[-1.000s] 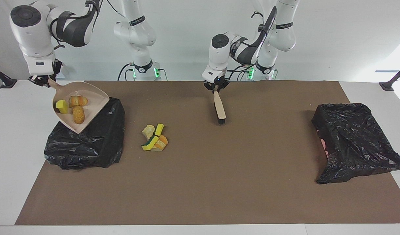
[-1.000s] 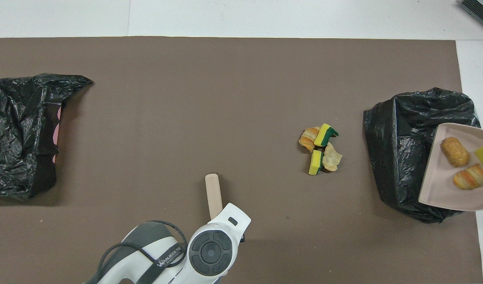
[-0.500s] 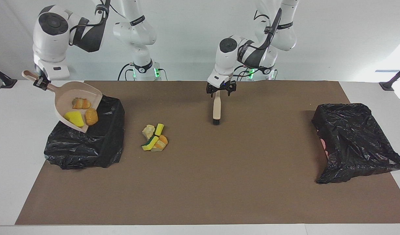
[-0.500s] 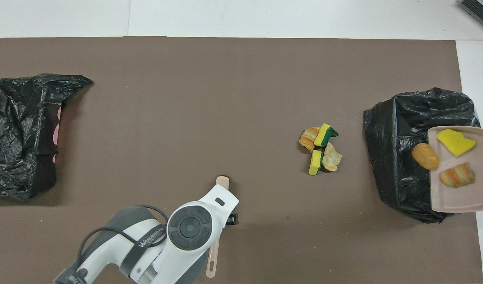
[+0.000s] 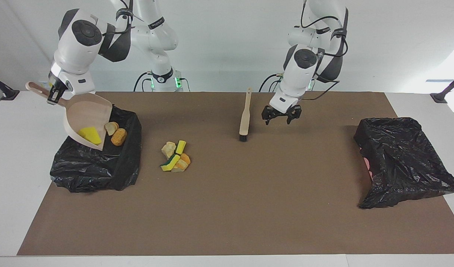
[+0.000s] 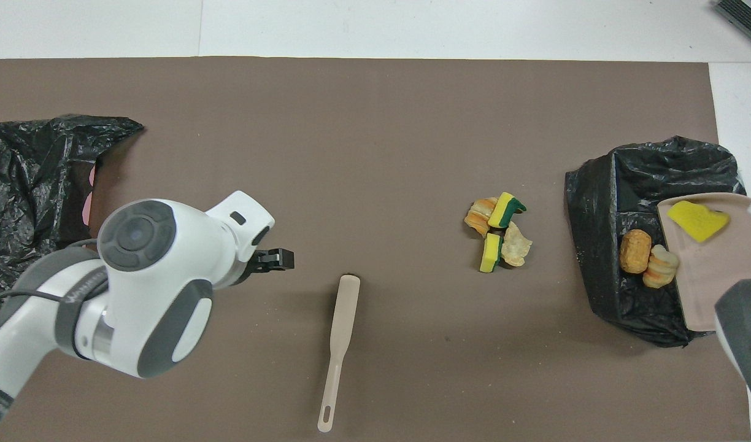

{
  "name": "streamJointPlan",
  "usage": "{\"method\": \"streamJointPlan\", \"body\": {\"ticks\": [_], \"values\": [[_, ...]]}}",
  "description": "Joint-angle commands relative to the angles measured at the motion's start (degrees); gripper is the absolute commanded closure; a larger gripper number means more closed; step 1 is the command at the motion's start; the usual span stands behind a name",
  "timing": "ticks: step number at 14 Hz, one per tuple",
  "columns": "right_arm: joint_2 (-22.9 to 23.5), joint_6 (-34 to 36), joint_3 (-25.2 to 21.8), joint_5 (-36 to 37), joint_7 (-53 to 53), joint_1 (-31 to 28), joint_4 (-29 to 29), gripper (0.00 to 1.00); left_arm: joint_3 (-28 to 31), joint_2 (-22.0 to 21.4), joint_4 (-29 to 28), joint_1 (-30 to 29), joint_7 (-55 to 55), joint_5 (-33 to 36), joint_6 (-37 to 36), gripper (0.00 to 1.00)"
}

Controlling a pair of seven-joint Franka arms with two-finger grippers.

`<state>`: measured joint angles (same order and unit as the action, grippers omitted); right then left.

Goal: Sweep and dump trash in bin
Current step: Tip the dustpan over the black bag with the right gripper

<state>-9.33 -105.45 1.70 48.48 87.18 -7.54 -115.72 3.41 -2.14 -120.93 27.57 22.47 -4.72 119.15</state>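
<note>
My right gripper (image 5: 53,94) is shut on the handle of the beige dustpan (image 5: 88,113), which tilts steeply over the black-lined bin (image 5: 97,167) at the right arm's end of the table. A yellow chunk (image 5: 89,135) lies at the pan's lip. An orange chunk (image 5: 118,136) and a tan one (image 5: 111,128) are just off the lip, inside the bin (image 6: 615,184). A small pile of trash (image 5: 175,155) sits on the mat beside the bin. The brush (image 5: 244,116) lies flat on the mat. My left gripper (image 5: 280,118) hangs open and empty over the mat beside the brush.
A second crumpled black bag (image 5: 401,159) lies at the left arm's end of the brown mat (image 5: 249,207). In the overhead view the left arm (image 6: 148,276) covers part of the mat between that bag (image 6: 32,184) and the brush (image 6: 338,331).
The left gripper opened, let go of the brush and swung up toward its own end; the brush now lies flat. The right gripper tipped the dustpan further and two chunks slid off into the bin.
</note>
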Motion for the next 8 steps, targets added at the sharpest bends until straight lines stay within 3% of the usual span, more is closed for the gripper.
{"method": "streamJointPlan", "body": {"ticks": [1, 5, 8], "values": [[-1.31, 2.08, -0.03, 3.72, 1.68, 1.65, -0.64, 1.00, -0.69, 1.61, 5.43, -6.27, -6.79, 0.15, -3.57, 0.00], [-2.09, 9.71, 0.14, 6.70, 1.07, 6.20, -0.20, 1.00, -0.69, 3.19, 11.49, -14.28, -16.64, 0.15, -8.83, 0.00], [-2.71, 11.40, 0.14, 7.33, 0.89, 6.83, -0.03, 1.00, -0.60, 3.99, 17.47, -19.02, -23.41, 0.15, -15.95, 0.00]]}}
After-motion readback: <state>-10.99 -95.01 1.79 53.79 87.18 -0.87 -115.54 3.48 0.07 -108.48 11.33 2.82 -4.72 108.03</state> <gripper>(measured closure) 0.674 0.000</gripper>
